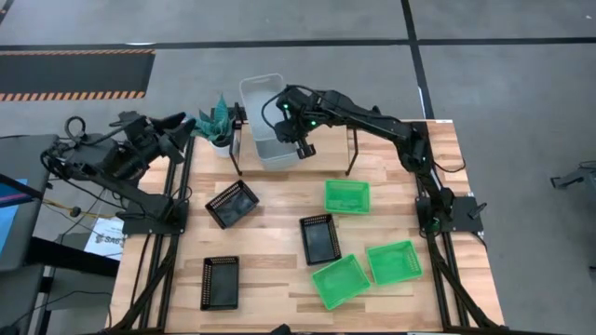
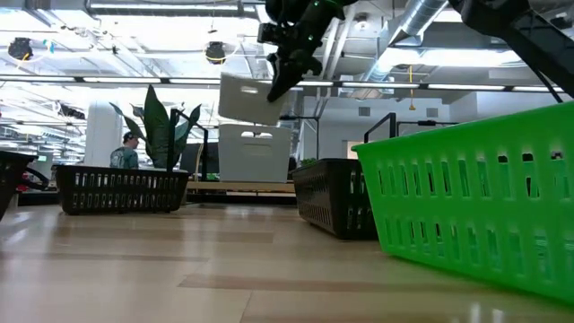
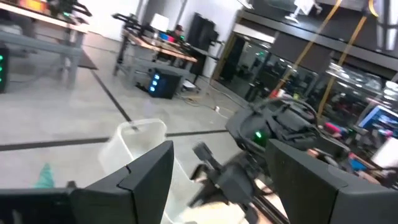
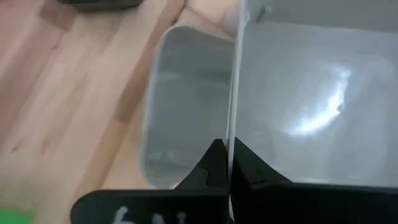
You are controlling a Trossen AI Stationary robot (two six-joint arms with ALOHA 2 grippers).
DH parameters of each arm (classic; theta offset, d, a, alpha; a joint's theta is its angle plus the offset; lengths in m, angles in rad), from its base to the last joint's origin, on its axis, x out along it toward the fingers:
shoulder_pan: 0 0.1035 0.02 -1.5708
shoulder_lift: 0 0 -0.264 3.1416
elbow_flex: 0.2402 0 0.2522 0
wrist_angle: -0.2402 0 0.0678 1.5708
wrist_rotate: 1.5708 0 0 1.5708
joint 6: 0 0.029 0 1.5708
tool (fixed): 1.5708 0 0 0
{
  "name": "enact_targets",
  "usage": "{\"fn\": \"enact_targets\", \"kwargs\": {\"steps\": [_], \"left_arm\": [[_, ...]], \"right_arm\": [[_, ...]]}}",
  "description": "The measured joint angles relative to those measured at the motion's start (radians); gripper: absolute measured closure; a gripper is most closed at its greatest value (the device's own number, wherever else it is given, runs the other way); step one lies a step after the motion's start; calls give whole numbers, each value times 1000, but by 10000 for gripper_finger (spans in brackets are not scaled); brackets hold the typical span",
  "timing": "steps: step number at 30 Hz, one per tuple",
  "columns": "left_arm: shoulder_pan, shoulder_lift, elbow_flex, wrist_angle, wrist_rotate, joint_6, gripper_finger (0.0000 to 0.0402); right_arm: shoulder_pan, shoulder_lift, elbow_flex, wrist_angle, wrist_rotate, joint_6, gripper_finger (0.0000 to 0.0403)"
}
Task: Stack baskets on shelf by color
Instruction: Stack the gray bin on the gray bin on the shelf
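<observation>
My right gripper (image 1: 300, 144) is shut on a translucent grey-white basket (image 1: 261, 104), holding it tilted in the air over the black wire shelf (image 1: 352, 151) at the table's far edge. In the low view the basket (image 2: 244, 99) hangs above another grey-white basket (image 2: 256, 152) resting on the shelf. Three green baskets (image 1: 346, 195), (image 1: 340, 281), (image 1: 394, 261) and three black baskets (image 1: 232, 203), (image 1: 319, 238), (image 1: 220, 281) lie flat on the table. My left gripper (image 1: 186, 123) is open and empty at the far left, next to the plant. My right gripper (image 4: 227, 158) pinches one thin side wall of the grey-white basket at its rim (image 4: 235, 118), one finger inside the basket and one outside. The fingers come from above, slanting down. The basket is lifted clear and tilted, hanging below the fingers over the shelf.
A teal spiky potted plant (image 1: 216, 121) stands at the shelf's left end, close to my left gripper. The shelf's right part (image 1: 326, 140) is bare. A green basket (image 2: 475, 215) stands close before the low camera. A person (image 2: 126, 152) is in the room beyond the table.
</observation>
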Motion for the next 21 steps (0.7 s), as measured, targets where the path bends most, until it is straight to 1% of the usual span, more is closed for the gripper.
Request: {"fn": "enact_targets", "kwargs": {"steps": [5,7,13,21], "left_arm": [[0,0,0,3,-20,-4,157],[0,0,0,3,-20,-16,157],[0,0,0,4,-28,-32,157],[0,0,0,4,-29,-59,157]], "right_arm": [[-3,0,0,-137,-50,23,393],[-2,0,-1,-163,-56,20,393],[6,0,-1,-157,-58,1,394],[18,0,-1,-145,-94,8,389]]}}
